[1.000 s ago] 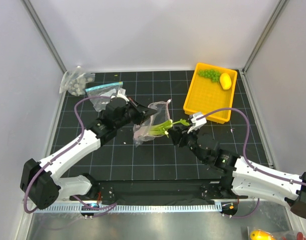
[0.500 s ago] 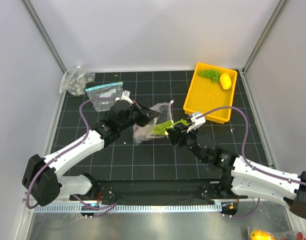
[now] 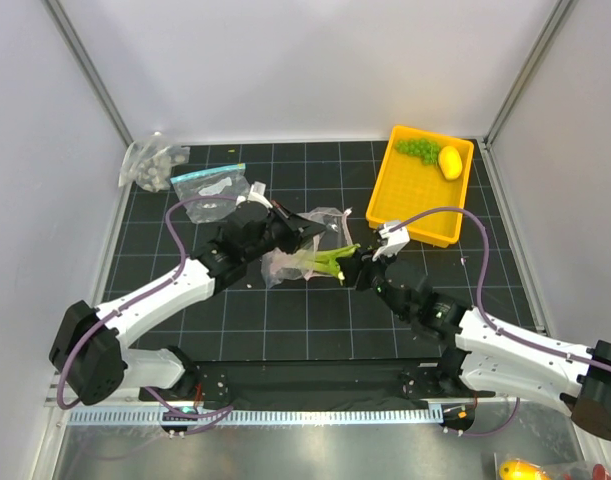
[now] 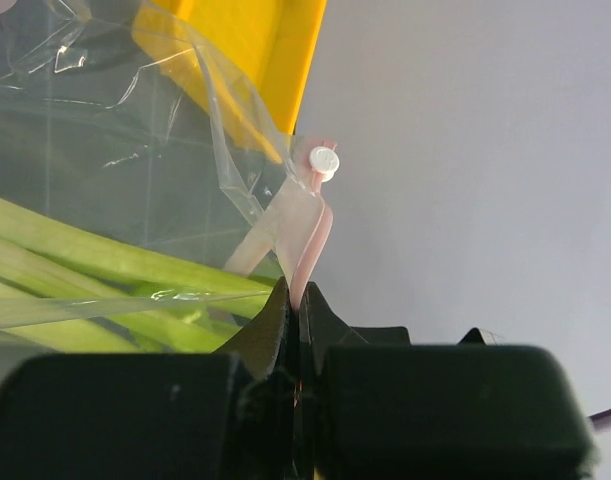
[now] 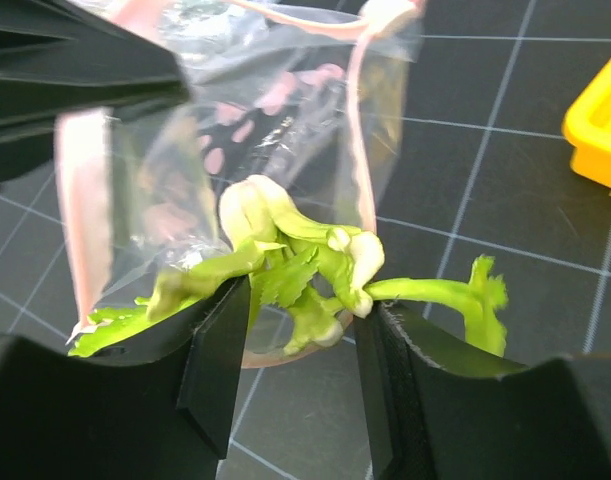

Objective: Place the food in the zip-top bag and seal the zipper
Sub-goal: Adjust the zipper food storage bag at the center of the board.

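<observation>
left jaws pinch zipper edge; right jaws hold celery at bag mouth.

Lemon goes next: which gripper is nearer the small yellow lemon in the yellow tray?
Right. The right gripper lies down-left of the lemon; the left gripper is farther left, pinching the clear dotted bag.

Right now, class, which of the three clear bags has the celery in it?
The pink-zipper bag, pinched by the left gripper; the celery sticks partly into it. The blue-zipper bag and the bunched bag lie apart, far left.
</observation>
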